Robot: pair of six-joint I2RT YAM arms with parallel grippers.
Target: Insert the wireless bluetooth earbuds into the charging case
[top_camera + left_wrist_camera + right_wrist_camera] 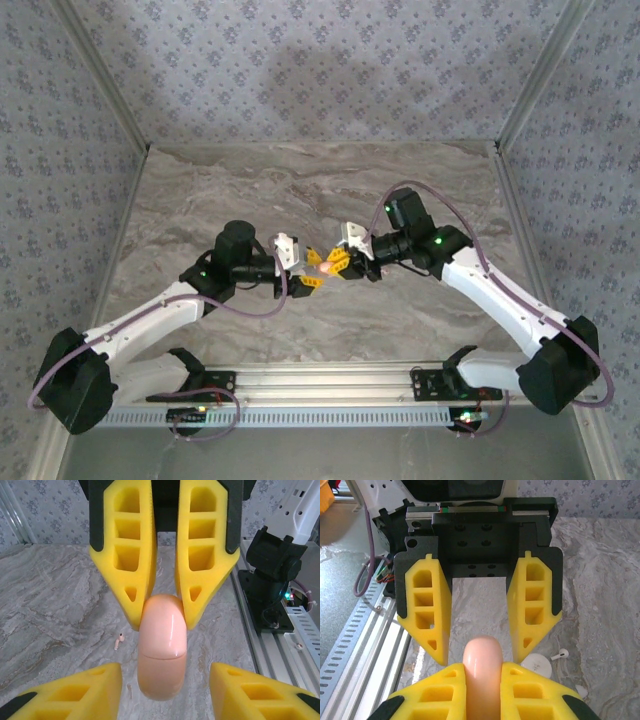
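Right wrist: glossy pink oval charging case [482, 672] in latticed right fingers [432, 696]

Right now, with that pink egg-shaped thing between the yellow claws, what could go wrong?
1. The right gripper alone pinches the smooth, rounded charging case by one end, while the left gripper stands open around it. The case might slip and fall.
2. An earbud lies on the table nearby. A falling case could knock it away.

Pink charging case [162, 647], seemingly shut, aloft; white earbud [119, 641] lies below.
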